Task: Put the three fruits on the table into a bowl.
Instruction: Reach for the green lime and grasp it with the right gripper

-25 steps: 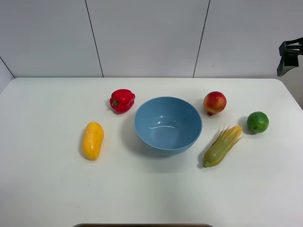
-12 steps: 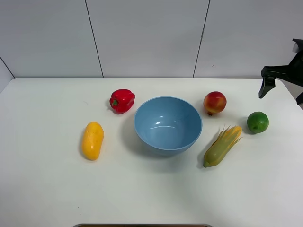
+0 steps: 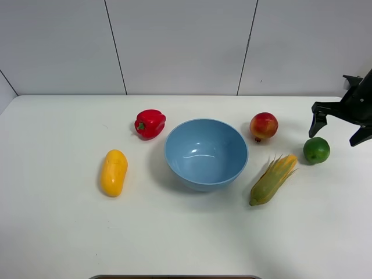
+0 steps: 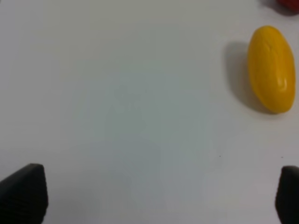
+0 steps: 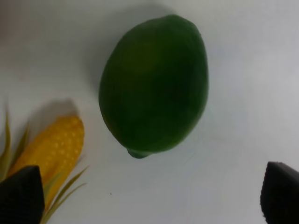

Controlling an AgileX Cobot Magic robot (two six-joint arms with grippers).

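High view: the lime (image 3: 317, 150) sits on the tabletop (image 3: 174, 232) at the bowl's (image 3: 204, 135) 3 o'clock. The right claw (image 3: 335, 136) is spread wide and empty, near the lime's 2 o'clock. The mango (image 3: 114, 172), at 9 o'clock, lies 12-to-6.
Left wrist: the left claw (image 4: 156, 193) is agape, empty.
Right wrist: the glossy lime, nub toward the claw, could squirt into the corn (image 5: 51, 149) if pinched off-centre.

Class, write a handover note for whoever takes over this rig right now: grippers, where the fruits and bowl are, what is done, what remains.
Left gripper: open, empty, over bare table near the mango.
Right gripper: open, over the lime, not gripping it.
Lime, pomegranate and mango all lie on the table; the bowl is empty.
Done: nothing placed.
Left: all three fruits into the bowl.
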